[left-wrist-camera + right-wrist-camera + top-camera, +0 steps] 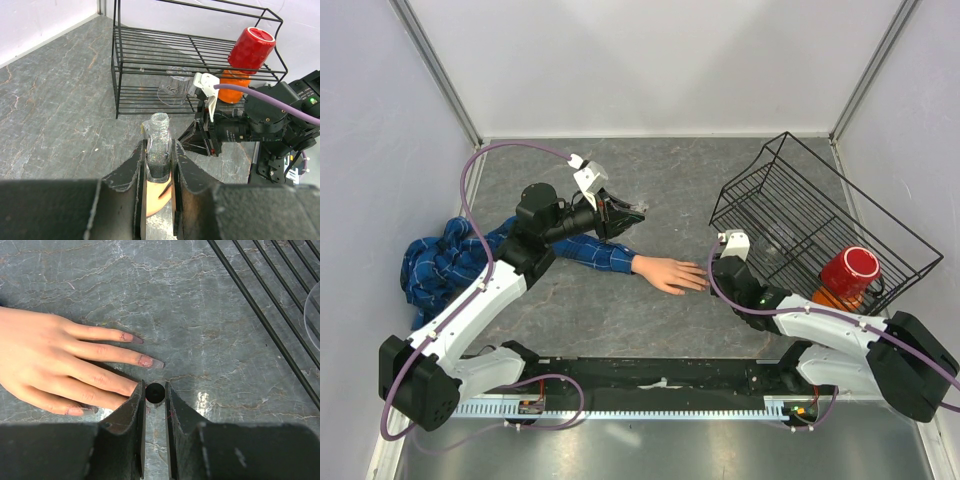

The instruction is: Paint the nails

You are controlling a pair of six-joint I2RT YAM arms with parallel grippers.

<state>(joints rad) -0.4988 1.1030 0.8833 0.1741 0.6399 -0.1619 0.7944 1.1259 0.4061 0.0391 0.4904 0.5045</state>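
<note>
Counter point(720, 180): grey, marbled stone look, boxed in by pale walls point(650, 60) on three sides.
Mannequin hand point(670, 273): pale peach, palm down near the middle of the counter, fingers spread and pointing toward the right arm.
Sleeve point(582, 251): blue plaid, running left from the wrist into a crumpled heap by the left wall.
Nails point(156, 363): long and pale at the fingertips, down on the counter; faint reddish streaks on two of them in the right wrist view.
Left claw point(160, 150): closed tight on the small bottle point(160, 129), raised off the counter near the mannequin's wrist.
Small bottle: upright between the fingers, clear with a glittery look, neck poking above the fingertips; peach surface visible below it.
Right claw point(154, 386): clamped narrowly on a black round piece point(155, 393), low over the counter, just beside the mannequin's fingertips.
Black round piece: seen end-on between the fingers; cannot tell whether touching a nail.
Wire rack point(790, 190): black, at the right rear of the counter.
Red mug point(850, 272): tipped, at the rack's near right end, over an orange object point(234, 82).
Clear glass point(174, 87): inside the rack, on the lower wires.
</note>
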